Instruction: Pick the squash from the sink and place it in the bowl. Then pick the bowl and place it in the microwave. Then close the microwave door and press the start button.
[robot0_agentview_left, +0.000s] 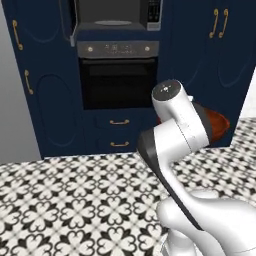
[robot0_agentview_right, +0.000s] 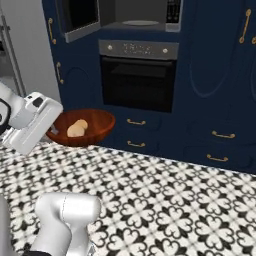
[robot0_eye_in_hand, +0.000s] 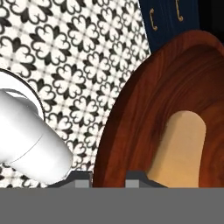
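The reddish-brown bowl (robot0_agentview_right: 95, 125) hangs in the air above the patterned floor, in front of the oven. The tan squash (robot0_agentview_right: 76, 128) lies inside it. In the hand view the bowl's rim (robot0_eye_in_hand: 127, 113) runs between my two fingertips, and my gripper (robot0_eye_in_hand: 109, 178) is shut on it, with the squash (robot0_eye_in_hand: 181, 148) just past the rim. From the left base view the bowl (robot0_agentview_left: 218, 125) peeks out behind my arm. The microwave (robot0_agentview_right: 142, 11) sits high above the oven with its door (robot0_agentview_right: 79, 20) swung open to the left and its keypad (robot0_agentview_right: 173, 12) on the right. The sink is out of view.
A steel oven (robot0_agentview_right: 137, 80) with knobs and a dark glass front stands below the microwave, with drawers (robot0_agentview_right: 134, 132) under it. Navy cabinets (robot0_agentview_right: 220, 75) with brass handles flank it. A grey wall (robot0_agentview_left: 15, 100) stands at the left. Black-and-white tile floor (robot0_agentview_right: 165, 200) spreads in front.
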